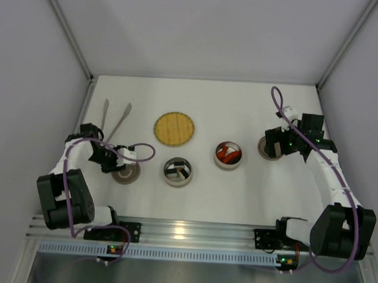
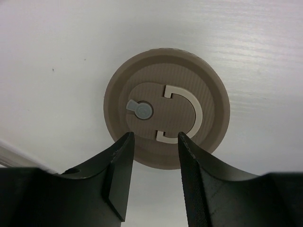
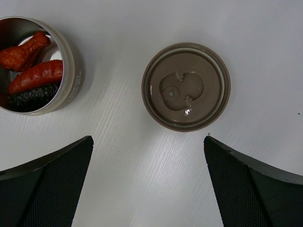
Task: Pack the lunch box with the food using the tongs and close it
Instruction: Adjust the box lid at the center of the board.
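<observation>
The lunch box stands as two round metal tins: one (image 1: 177, 171) holds dark and white sushi pieces, the other (image 1: 228, 155) (image 3: 35, 66) holds red-orange food (image 3: 35, 75). Two brown lids lie flat on the table. My left gripper (image 1: 114, 161) (image 2: 155, 136) hovers at the far edge of the left lid (image 1: 125, 171) (image 2: 166, 113), its jaws partly open with nothing between them. My right gripper (image 1: 275, 143) (image 3: 147, 139) is wide open just short of the right lid (image 1: 270, 148) (image 3: 186, 86). The tongs (image 1: 116, 121) lie on the table at the far left, apart from both grippers.
A round yellow woven plate (image 1: 174, 128) lies behind the tins in the middle. Grey walls enclose the table on the left, back and right. The aluminium rail (image 1: 183, 234) with both arm bases runs along the near edge.
</observation>
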